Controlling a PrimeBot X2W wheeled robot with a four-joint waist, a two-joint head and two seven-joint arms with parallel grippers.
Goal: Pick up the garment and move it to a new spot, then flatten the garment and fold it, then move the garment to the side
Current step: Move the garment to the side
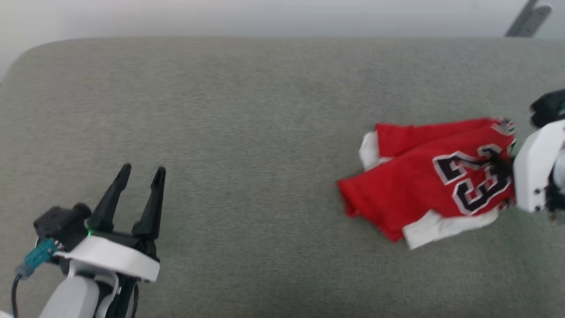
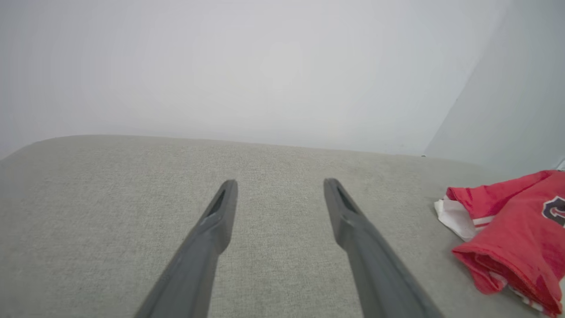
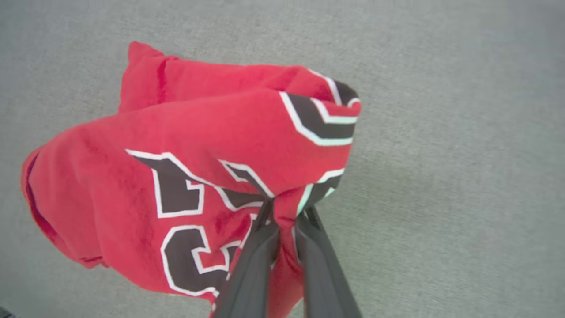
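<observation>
Right gripper (image 3: 287, 214) is on the shirt (image 3: 176, 176): fingers pinched narrow w/ a fold of red cloth caught between them, right beside the black, white-edged numerals. In the right wrist view the cloth bunches up toward the fingertips.

Over to the head view. The shirt lies crumpled at the right side of the grey padded surface (image 1: 247, 110). It's red, numerals facing up, w/ white sleeve bits poking out at its left end and along its near edge. The right arm's white wrist shell (image 1: 534, 172) sits at the shirt's right end, hard against the frame edge (the fingers themselves are mostly hidden there behind shell and cloth). The held part of the shirt is clear of the surface.

Left gripper (image 1: 143, 170) is at the lower left, fingers spread wide w/ nothing between them. It points up the frame over bare grey fabric, well apart from the shirt. In the left wrist view the two dark fingers stand far apart. The padded surface runs on beyond them to a pale wall (image 2: 265, 66), and the shirt's red hem and a white sleeve show at the right edge.
</observation>
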